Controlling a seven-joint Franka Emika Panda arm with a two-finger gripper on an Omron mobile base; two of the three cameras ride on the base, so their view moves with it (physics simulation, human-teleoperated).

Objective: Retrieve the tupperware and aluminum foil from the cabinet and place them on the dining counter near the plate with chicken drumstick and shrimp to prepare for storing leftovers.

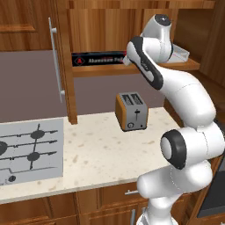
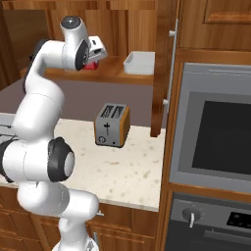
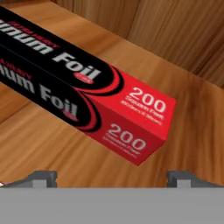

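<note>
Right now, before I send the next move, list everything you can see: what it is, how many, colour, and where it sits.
aluminum foil: one, black box with red end and white lettering, lying on the cabinet shelf, just ahead of the gripper
tupperware: one, pale grey-white, on the same shelf, toward the oven side
cabinet: one, warm brown wood, open, with a silver bar handle on its door
toaster: one, orange sides with silver top, on the counter below the shelf
counter: one, speckled beige
cooktop: one, grey with black grates, set into the counter
oven: one, grey with dark window, built into the wood wall
gripper: one, dark tips, open, holding nothing
</note>
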